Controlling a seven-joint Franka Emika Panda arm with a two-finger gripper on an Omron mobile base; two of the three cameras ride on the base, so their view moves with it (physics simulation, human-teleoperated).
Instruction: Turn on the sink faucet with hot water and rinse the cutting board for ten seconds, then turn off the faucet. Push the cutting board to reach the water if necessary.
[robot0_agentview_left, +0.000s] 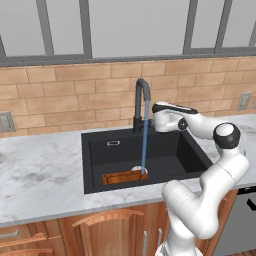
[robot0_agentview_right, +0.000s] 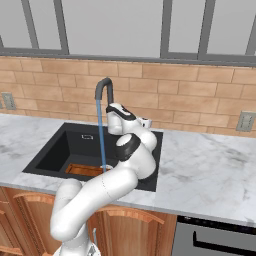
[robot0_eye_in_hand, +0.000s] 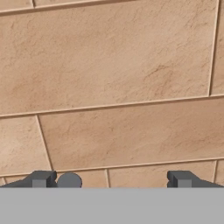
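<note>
The cutting board (robot0_agentview_left: 123, 176) is lying flat on the floor of the sink (robot0_agentview_left: 172, 162), against the basin's front wall and left of its middle, its long axis running parallel to that front edge. It is an orange-brown wooden rectangle with a darker raised rim. The water (robot0_agentview_left: 144, 135) is falling as a thin pale-blue stream from the spout of the sink faucet (robot0_agentview_left: 140, 103) (a tall matte-black gooseneck standing at the sink's back edge) and is landing at the board's right end, beside the white round drain (robot0_agentview_left: 139, 170). The gripper (robot0_eye_in_hand: 111, 180) is facing the tan brick wall (robot0_eye_in_hand: 113, 87) just right of the faucet, its fingertips (robot0_eye_in_hand: 42, 178) standing wide apart and holding nothing.
</note>
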